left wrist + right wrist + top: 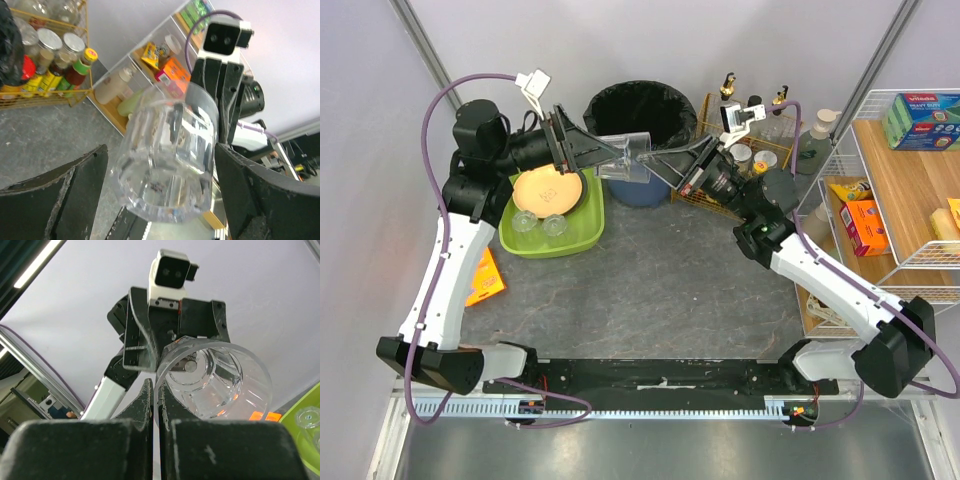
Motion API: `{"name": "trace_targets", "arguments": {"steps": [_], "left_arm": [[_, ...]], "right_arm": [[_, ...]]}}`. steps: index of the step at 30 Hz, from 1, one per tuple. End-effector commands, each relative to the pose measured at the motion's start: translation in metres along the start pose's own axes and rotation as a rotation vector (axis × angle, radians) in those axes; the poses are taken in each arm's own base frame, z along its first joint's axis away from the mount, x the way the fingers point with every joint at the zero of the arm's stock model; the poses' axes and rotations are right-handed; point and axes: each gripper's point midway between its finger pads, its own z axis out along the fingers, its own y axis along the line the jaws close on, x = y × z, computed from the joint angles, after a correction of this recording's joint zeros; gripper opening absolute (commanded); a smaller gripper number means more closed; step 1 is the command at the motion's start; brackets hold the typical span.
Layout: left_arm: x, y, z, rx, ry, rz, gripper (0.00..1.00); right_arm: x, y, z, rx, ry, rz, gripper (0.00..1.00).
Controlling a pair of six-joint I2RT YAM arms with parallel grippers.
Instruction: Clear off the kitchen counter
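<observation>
At the far left of the top view an orange packet [485, 276] lies on the counter [660, 290], the grey slab that fills the middle of the frame. Right of it, at upper left, a green tray [586, 234] sits on the counter with an orange plate [548, 188] and small clear lids in it.

Above the tray the left gripper [609, 158] reaches toward the centre. Its jaws stand wide around a clear cup [628, 157] near the base. In the left wrist view both black fingers [75, 195] flank the cup, which lies tilted in the air.

Behind the cup, at top centre, stands a bin [640, 105] with a black liner.

From the right the right gripper [652, 158] meets the cup's open end. In the right wrist view its fingers [100, 450] are nearly together, nipping the cup's rim wall between them.

Further right a yellow wire basket [713, 196] holds bottles and jars. At the right edge is a white wire rack [930, 262] with boxes on its wooden shelves.
</observation>
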Motion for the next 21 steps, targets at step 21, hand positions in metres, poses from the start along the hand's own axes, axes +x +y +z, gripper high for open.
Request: {"name": "trace_targets", "arguments": {"steps": [21], "left_arm": [[0.009,-0.033,-0.009,0.139,0.017,0.04,0.77]], "right_arm": [[-0.019,0.02,0.007,-0.103,-0.071,-0.034,0.0]]}}
